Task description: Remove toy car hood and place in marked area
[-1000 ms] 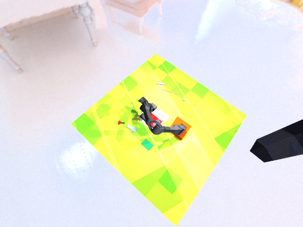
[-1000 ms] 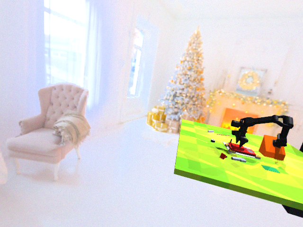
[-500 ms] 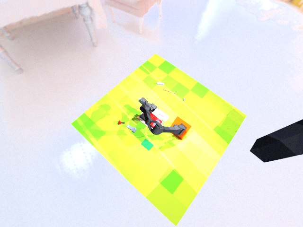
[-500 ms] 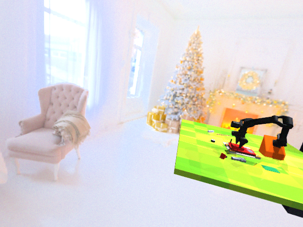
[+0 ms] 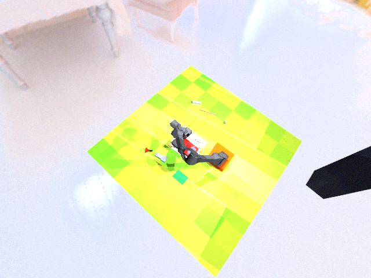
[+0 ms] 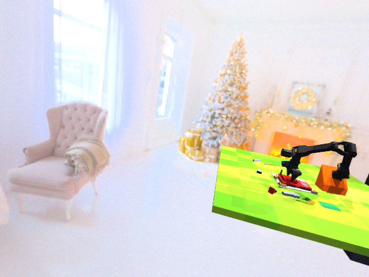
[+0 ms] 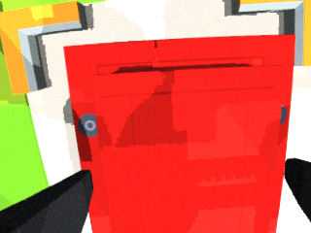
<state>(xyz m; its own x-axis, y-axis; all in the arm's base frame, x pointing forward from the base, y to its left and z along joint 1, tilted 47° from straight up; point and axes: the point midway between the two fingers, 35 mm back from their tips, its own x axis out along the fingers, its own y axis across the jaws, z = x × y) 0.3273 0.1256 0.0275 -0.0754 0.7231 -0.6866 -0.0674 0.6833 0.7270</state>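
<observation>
Jaws spread wide, nothing pinched. In wrist view one dark finger (image 7: 53, 206) shows low left and the other at the low right edge, w/ the red hood (image 7: 180, 141) filling the gap between them. Judging by that, this is the approach for the grasp: fingers are straddling the hood's two long sides so a squeeze would catch it across its width. Whether the pads touch the red panel yet, can't tell.

Hood is on the toy car (image 6: 293, 182), which sits mid tabletop (image 6: 247, 179), just left of the orange base block (image 6: 331, 180) in exterior view. Arm reaches out from the block and bends down so the wrist points near-vertical onto the car, prob. so the hood can be lifted straight up off its mounts. Small grey round pins (image 7: 88, 125) show at the hood's side edges; orange-and-grey corner brackets (image 7: 34, 39) sit beyond its far end.

Marked area looks like the teal patch (image 5: 179, 176) on the tabletop, nearer the camera than the car in top view and apart from it; a short carry. Loose bits lie around: small red piece (image 5: 146, 149), grey block (image 5: 160, 156). Worth steering past those on the way.
</observation>
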